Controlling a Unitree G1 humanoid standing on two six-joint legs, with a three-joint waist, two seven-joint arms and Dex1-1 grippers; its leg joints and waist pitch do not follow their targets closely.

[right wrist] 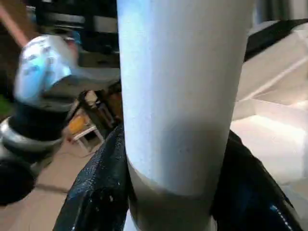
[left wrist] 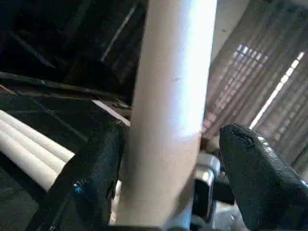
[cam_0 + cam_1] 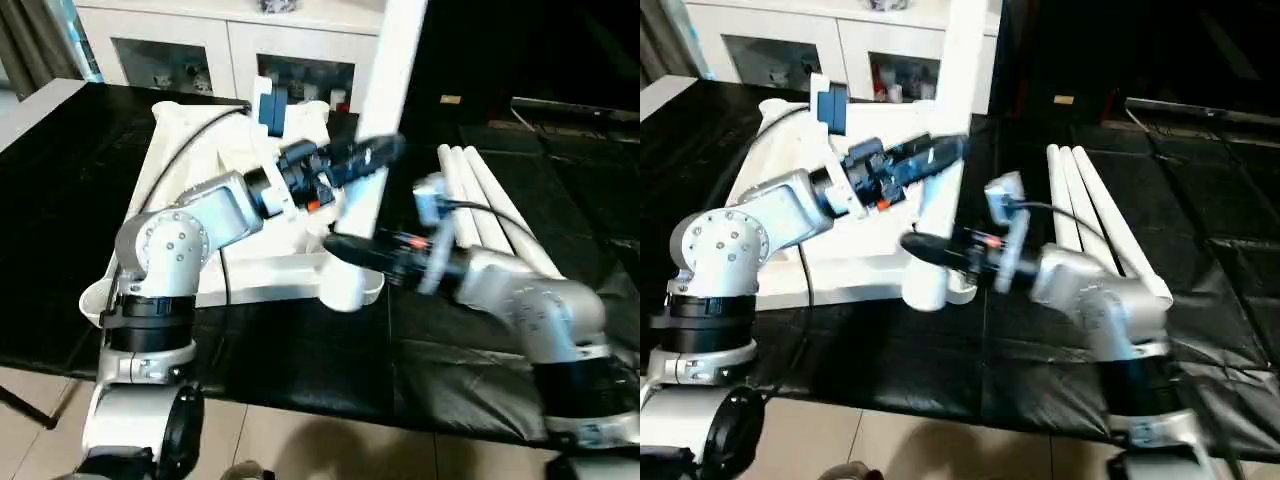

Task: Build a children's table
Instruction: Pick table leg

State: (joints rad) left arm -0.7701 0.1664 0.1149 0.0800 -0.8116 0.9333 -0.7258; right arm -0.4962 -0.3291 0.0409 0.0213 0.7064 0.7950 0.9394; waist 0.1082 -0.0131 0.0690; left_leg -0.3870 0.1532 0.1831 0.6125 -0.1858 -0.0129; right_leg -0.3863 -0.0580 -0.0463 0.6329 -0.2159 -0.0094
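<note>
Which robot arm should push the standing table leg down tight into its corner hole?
Probably the right. The right gripper grips the upright leg low, near the tabletop's corner socket. The left gripper, higher up, has one finger apart from the leg.

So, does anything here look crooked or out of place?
The upright leg at the tabletop's near corner leans slightly instead of standing straight. The right pincer grips it low down; the left pincer stands open around it. Three spare legs lie neatly together.
</note>
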